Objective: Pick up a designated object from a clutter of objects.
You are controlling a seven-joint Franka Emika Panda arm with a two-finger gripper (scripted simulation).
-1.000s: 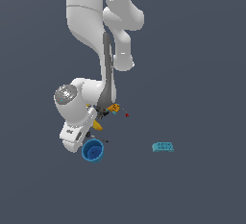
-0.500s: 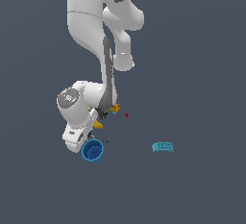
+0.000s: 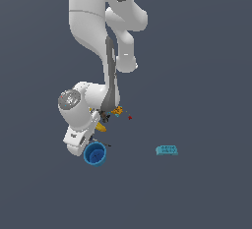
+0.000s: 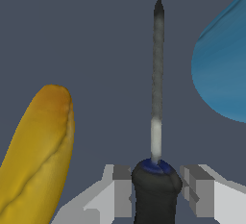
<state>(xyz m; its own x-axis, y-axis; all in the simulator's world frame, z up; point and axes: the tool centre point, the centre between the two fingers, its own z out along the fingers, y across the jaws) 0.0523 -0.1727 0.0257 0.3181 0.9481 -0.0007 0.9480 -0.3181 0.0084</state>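
Wrist view, left to right.

Banana (image 4: 41, 155): lower left of frame, yellow, apart from the tool.

Screwdriver (image 4: 156, 122): centre of frame, black-and-blue handle at the bottom edge, thin grey shaft running up. Judged light, rigid, slim; the shaft looks slippery, so the thick handle is the place to hold.

End effector (image 4: 156, 189): bottom centre, jaws narrow, one finger (image 4: 121, 189) either side of the handle; actual contact cannot be told.

Blue cup (image 4: 223, 64): right edge.
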